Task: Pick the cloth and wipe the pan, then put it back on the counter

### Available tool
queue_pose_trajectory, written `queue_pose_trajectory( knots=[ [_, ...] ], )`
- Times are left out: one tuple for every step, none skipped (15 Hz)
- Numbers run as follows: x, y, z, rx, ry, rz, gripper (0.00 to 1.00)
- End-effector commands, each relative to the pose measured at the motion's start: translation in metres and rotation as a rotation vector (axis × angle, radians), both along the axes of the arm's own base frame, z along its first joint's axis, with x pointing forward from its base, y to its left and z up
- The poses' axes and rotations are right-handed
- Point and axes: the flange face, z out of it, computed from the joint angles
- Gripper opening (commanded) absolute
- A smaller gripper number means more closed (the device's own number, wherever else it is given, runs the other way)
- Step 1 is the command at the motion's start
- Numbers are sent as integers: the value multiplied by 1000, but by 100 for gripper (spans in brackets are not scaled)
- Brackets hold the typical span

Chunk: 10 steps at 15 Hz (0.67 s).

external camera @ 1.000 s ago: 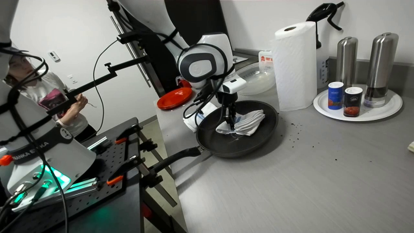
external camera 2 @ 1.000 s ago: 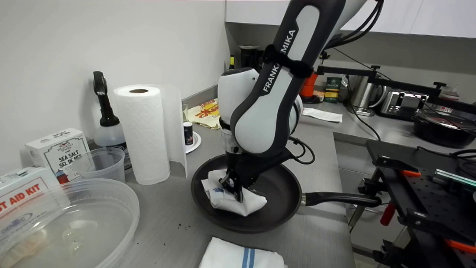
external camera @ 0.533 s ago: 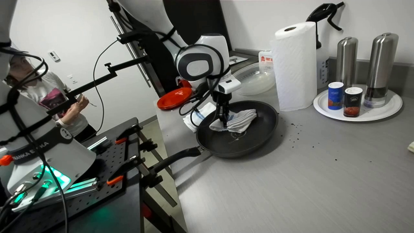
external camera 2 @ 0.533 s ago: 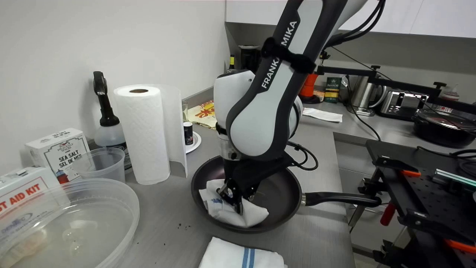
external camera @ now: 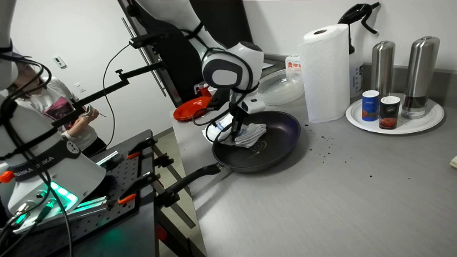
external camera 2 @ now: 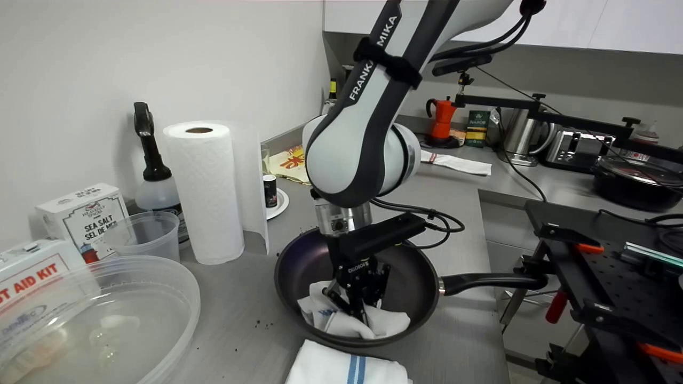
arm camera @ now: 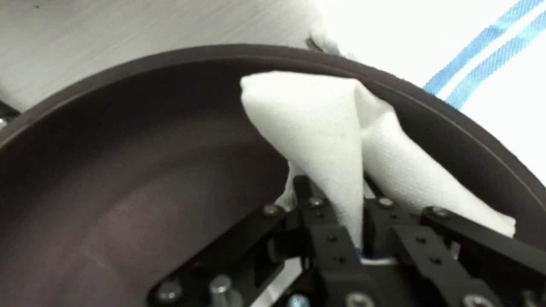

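A white cloth with some blue (external camera: pixel 252 135) lies bunched inside the dark frying pan (external camera: pixel 276 151). My gripper (external camera: pixel 235 137) points down into the pan and is shut on the cloth. In an exterior view the gripper (external camera 2: pixel 365 314) presses among the folds of the cloth (external camera 2: pixel 392 323), near the pan wall closest to that camera. In the wrist view a fold of the cloth (arm camera: pixel 320 115) rises between the two fingers (arm camera: pixel 332 238), and another part spreads to the right along the pan wall (arm camera: pixel 204 53). The fingertips are partly hidden by the cloth.
A second folded white cloth with blue stripes (external camera 2: pixel 325 368) lies on the counter beside the pan. The pan handle (external camera 2: pixel 493 281) sticks out over the counter edge. A paper towel roll (external camera: pixel 326 75), a clear plastic tub (external camera 2: pixel 144 314) and red plates (external camera: pixel 192 108) stand around it.
My gripper has dragged the cloth across the pan, leftward in an exterior view, toward the second folded cloth. The pan has slid slightly the same way, toward its handle side.
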Motion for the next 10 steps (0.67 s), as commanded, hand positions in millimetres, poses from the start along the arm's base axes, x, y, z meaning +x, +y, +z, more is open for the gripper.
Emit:
queue_pose_trajectory(
  knots=[
    [-6,-2,-26,112,126,-12,4],
    [-5,-5,-27,132,149,-15,4],
    [-4,-8,-27,148,169,-18,4],
    [-1,-11,-26,169,186,-16,4],
    [1,-13,-24,182,198,-16,4],
    [4,-16,-21,193,202,-14,4],
    [8,-18,-18,205,207,-12,4],
    [11,-20,-12,213,206,-9,4],
    [14,-22,-5,226,202,1,4],
    [17,-24,3,235,195,10,4]
  ],
)
